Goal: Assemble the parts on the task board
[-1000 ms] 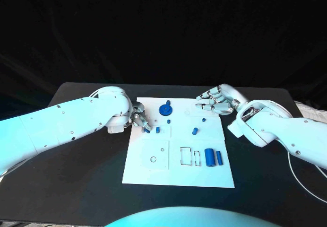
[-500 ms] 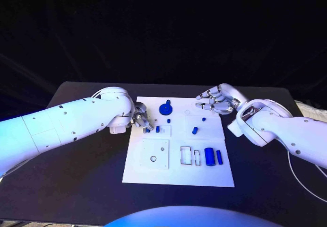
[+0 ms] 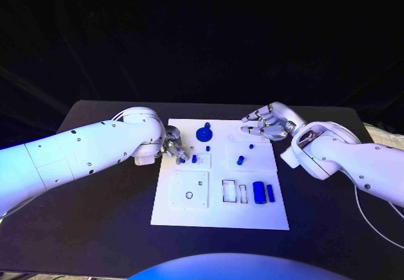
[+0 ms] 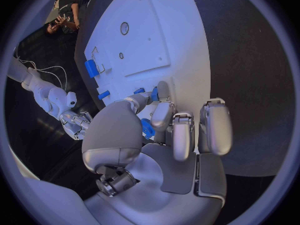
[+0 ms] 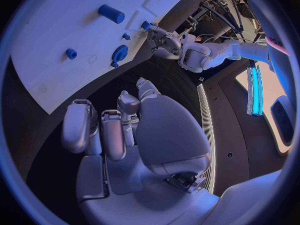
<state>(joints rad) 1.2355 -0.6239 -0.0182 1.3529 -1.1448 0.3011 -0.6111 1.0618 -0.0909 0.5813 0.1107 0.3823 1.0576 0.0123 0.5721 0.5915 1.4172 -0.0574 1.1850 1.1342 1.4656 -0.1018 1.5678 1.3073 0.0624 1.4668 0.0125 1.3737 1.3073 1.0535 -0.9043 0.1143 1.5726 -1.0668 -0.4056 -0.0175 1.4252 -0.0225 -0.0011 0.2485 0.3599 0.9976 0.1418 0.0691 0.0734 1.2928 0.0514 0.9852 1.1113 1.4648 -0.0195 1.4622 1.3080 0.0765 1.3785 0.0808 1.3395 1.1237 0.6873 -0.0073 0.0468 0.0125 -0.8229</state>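
Blue part [image 4: 147,129] sits pinched in left robot hand [image 3: 173,147] over task board [image 3: 220,216].

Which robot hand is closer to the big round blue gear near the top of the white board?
Left, though only narrowly. The left hand sits at the board's left edge, just below and beside the gear. The right hand hovers over the board's far right corner, a little farther off.
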